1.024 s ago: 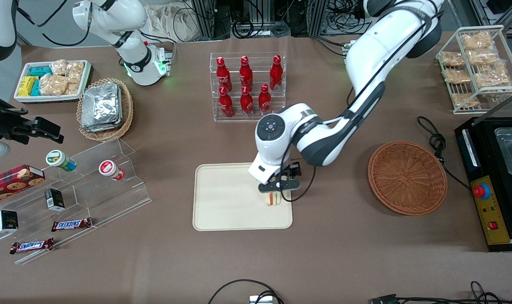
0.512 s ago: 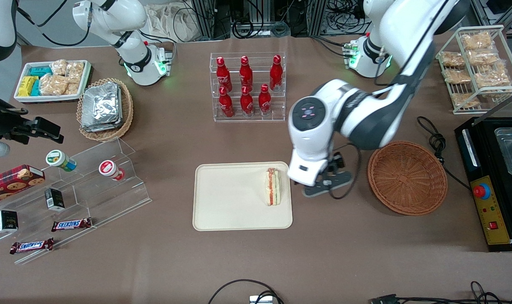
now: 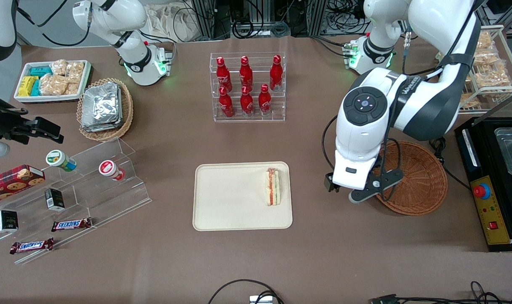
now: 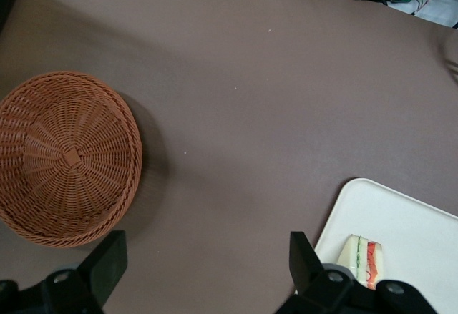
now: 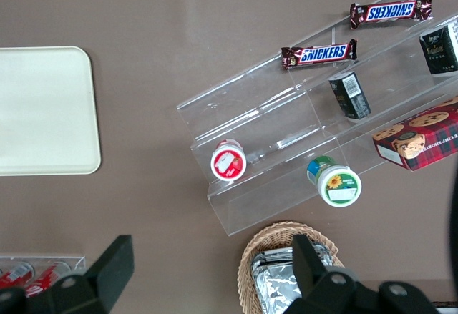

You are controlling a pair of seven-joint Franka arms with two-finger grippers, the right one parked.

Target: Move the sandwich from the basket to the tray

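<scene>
Evidently the main work is done: the small triangular wedge sandwich of pale bread with orange-red and green filling (image 3: 273,187) is seen lying on the flat rectangular cream-coloured plastic tray (image 3: 230,198), close to the tray edge that faces the working arm's end of the brown worktop (image 3: 323,257). In the left wrist view the sandwich (image 4: 363,258) is shown resting just inside the tray's rim (image 4: 336,217), free of any contact. The round, shallow, reddish-brown woven wicker basket (image 3: 424,185) is seen with nothing in it, as confirmed from the wrist (image 4: 64,157).

The tool (image 3: 367,185) is held above the worktop between tray and basket, overlapping the basket's rim in the front view. Its fingers (image 4: 303,259) are spread wide with nothing held between them.

Little is judged to be left beyond the arm being cleared away, since the sandwich is already placed and released.
</scene>
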